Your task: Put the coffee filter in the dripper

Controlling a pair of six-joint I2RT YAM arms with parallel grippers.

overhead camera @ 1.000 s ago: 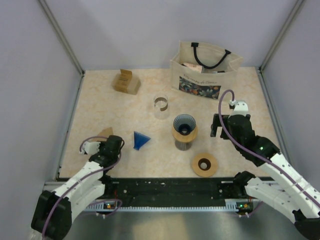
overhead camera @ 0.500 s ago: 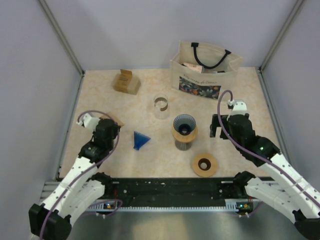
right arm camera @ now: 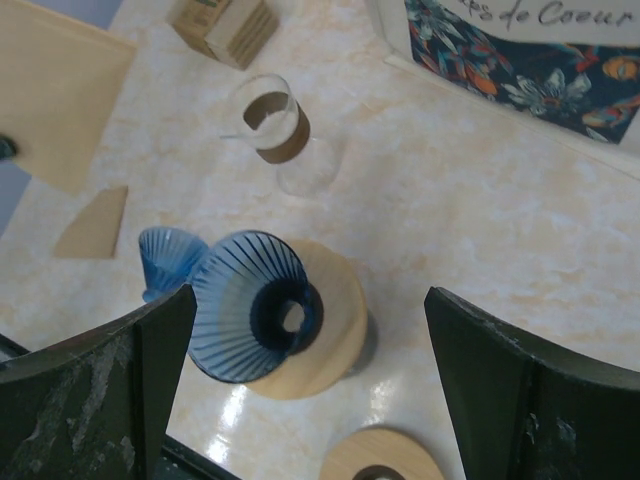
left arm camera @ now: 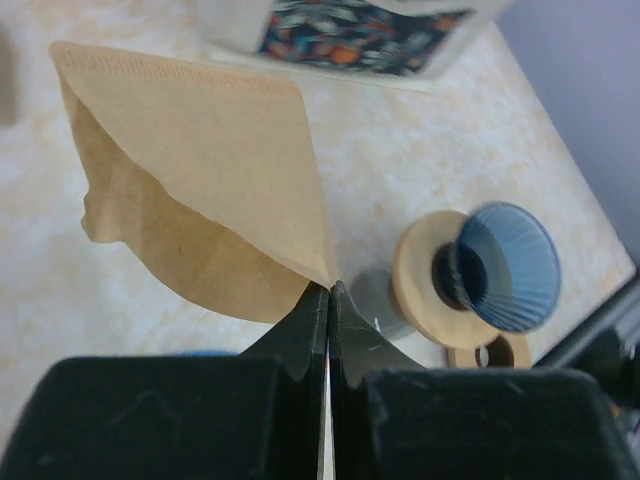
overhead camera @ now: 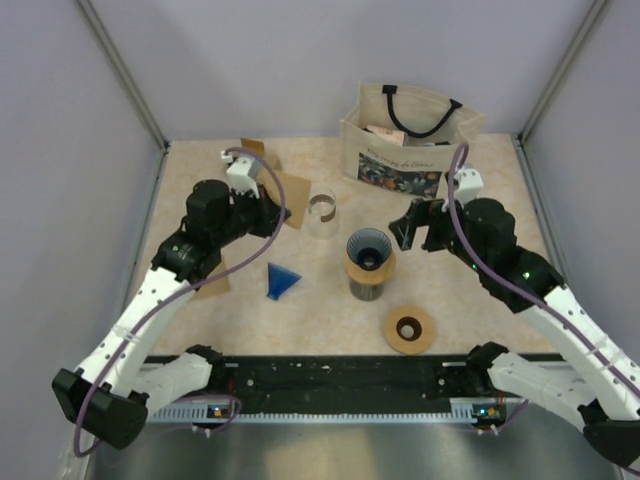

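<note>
Jaws of the left gripper [left arm camera: 328,292]: pressed flat together, pinching the pointed corner of the coffee filter [left arm camera: 215,180]. Jaws of the right gripper [overhead camera: 418,226]: spread wide, holding nothing.

Coffee filter held up off the table [overhead camera: 320,320], fanned out away from the fingertips and partly open along one edge. Close to the clear glass [overhead camera: 322,213], left of the dripper [overhead camera: 369,248] and not touching it.

Dripper blue and ribbed, upright on its wooden stand [overhead camera: 370,274] in the middle of the table. Just beside the right gripper, which is apart from it.

Left of the stand, on its side, a blue cone [overhead camera: 281,279]. In front of the stand, flat, a wooden ring [overhead camera: 409,328]. Under the left arm, flat on the table, a spare brown filter [overhead camera: 212,283]. At the far edge, upright, a printed tote bag [overhead camera: 405,145].
</note>
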